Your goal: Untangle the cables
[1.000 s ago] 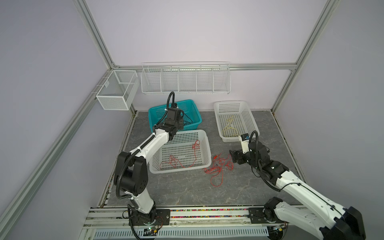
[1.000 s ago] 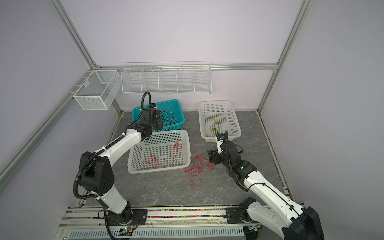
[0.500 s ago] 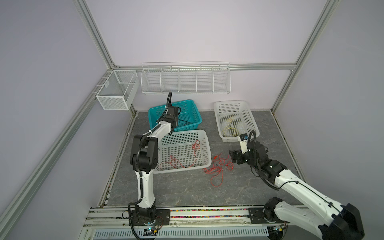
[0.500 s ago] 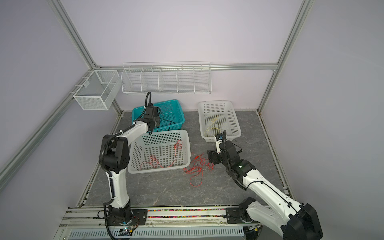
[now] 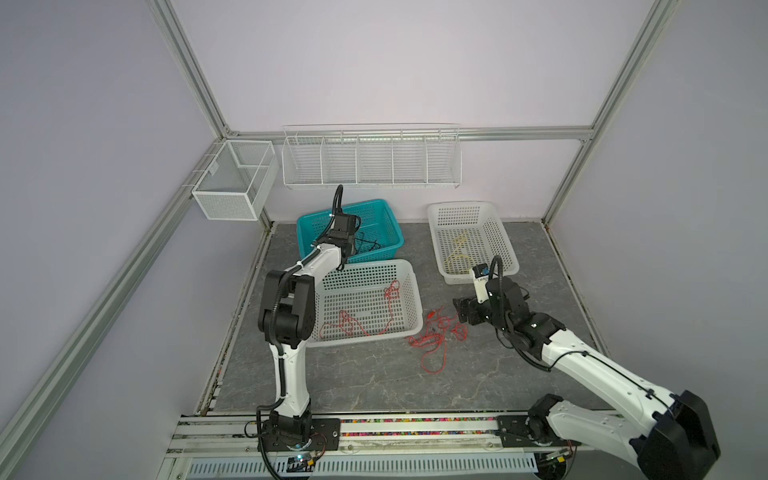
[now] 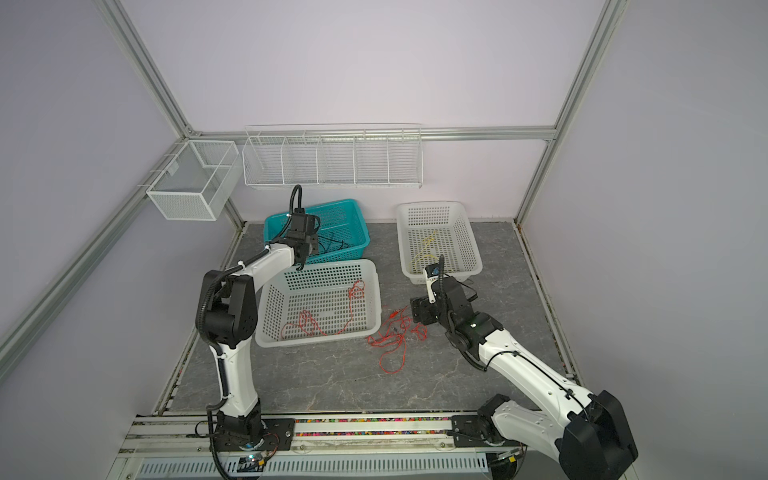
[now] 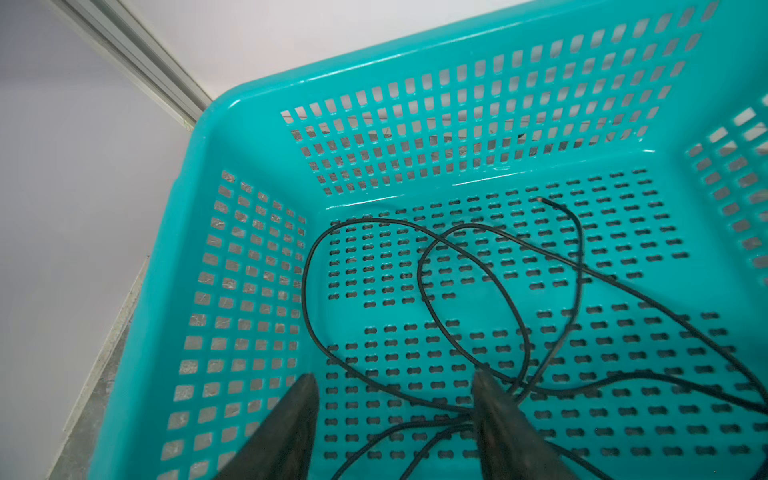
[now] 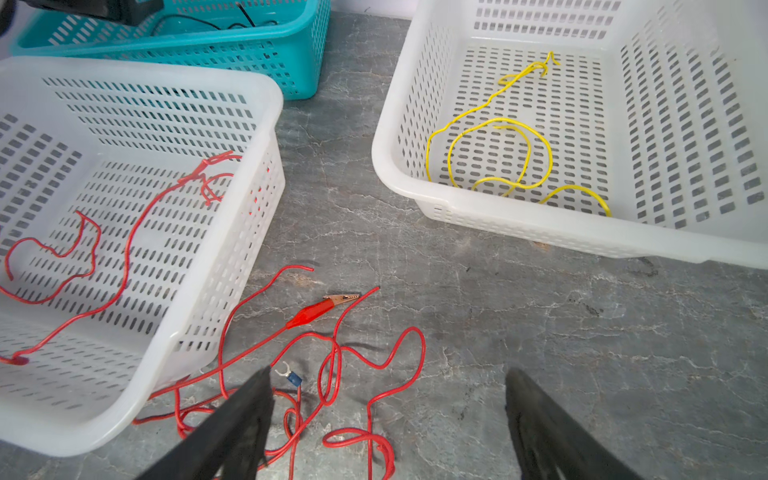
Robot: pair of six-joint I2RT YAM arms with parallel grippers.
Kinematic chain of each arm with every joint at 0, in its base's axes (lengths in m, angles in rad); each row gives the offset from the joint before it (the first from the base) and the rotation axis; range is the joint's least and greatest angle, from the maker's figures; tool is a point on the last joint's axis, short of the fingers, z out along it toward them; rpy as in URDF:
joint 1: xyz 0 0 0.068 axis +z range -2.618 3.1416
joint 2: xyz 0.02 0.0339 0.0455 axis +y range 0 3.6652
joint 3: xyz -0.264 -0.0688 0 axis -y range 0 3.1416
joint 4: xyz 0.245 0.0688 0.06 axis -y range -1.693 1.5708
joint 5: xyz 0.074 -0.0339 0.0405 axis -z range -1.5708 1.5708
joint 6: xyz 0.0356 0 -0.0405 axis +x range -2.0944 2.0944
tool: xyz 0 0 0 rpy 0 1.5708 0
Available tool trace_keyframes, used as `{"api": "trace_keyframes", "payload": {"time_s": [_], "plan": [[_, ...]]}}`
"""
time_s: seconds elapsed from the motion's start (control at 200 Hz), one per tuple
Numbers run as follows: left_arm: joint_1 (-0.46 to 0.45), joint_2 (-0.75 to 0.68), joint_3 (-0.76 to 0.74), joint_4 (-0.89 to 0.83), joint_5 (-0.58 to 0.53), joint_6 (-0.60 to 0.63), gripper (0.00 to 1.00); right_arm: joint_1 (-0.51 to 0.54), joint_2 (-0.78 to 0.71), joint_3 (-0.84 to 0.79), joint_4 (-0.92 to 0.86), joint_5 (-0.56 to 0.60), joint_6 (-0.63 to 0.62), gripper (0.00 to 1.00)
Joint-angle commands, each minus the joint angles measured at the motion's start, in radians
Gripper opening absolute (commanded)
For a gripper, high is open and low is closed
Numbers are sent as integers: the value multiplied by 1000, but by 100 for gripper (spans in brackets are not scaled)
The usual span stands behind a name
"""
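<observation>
Hovering over the teal basket [image 7: 216,108] at the left, the left pincer [image 7: 395,376] is seen with its fingers parted and nothing clamped. The black cables [image 7: 419,266] lie below it on the basket floor in loose crossing loops, so no single long axis can be given. It is judged that the cables are being sorted by colour.

In the middle white basket [image 5: 409,270] a red cable [image 8: 127,257] is spread out, running roughly from the front left corner to the back right.

Beside that basket, the red tangle [image 5: 436,332] is left on the table [image 5: 374,382]. One tail is stretched toward the robot's base, and the alligator clip [image 8: 311,311] is pointed away from the knot. The right pincer [image 8: 388,374] is held wide apart just above this tangle, empty, probably so that a strand can be picked.

At the right, a yellow cable [image 8: 528,156] is coiled in the other white basket [image 8: 382,137].
</observation>
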Motion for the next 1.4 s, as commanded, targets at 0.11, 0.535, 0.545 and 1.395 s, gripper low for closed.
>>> {"api": "trace_keyframes", "payload": {"time_s": [0.11, 0.535, 0.545, 1.395], "plan": [[-51, -148, -66, 2, 100, 8, 63, 10, 49, 23, -53, 14, 40, 88], [-248, -407, -286, 70, 247, 26, 66, 14, 62, -8, -134, -8, 98, 89], [-254, -412, -292, 74, 253, 25, 66, 14, 62, -11, -135, -7, 100, 88], [-525, -495, -501, 203, 406, -77, 67, 14, 62, -131, -53, -119, 211, 79]]}}
